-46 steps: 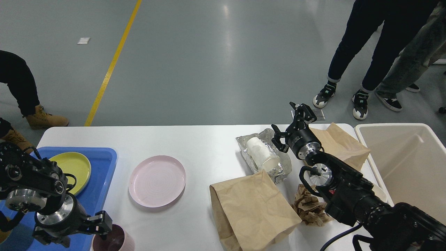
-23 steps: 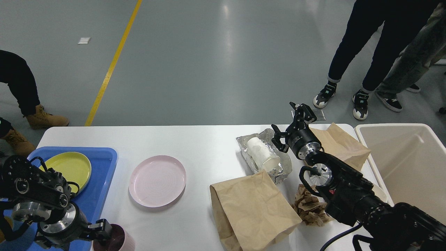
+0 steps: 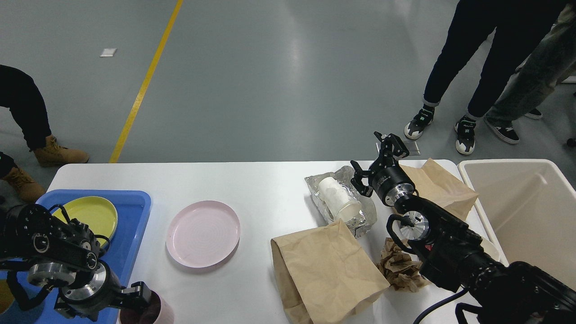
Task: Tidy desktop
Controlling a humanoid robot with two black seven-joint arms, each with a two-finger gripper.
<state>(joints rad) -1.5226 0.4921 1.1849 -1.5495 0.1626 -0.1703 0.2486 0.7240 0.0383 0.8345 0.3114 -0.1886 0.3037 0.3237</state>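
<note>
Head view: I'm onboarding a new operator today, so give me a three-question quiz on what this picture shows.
1. True or false: the pink plate sits inside the blue tray.
2. What lies in the crumpled foil? A) paper cup B) spoon C) apple
3. Which plate is in the tray?

Key: 1. False, it rests on the desktop. 2. A, the paper cup on its side. 3. The yellow plate.

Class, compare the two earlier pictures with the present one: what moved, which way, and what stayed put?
The left arm sank toward the near edge and slid slightly right, carrying the left claw lower at the pink cup. It is not gripping the cup. The right claw, open, the pink plate, paper bags and foil-wrapped cup stayed on the desktop.
</note>
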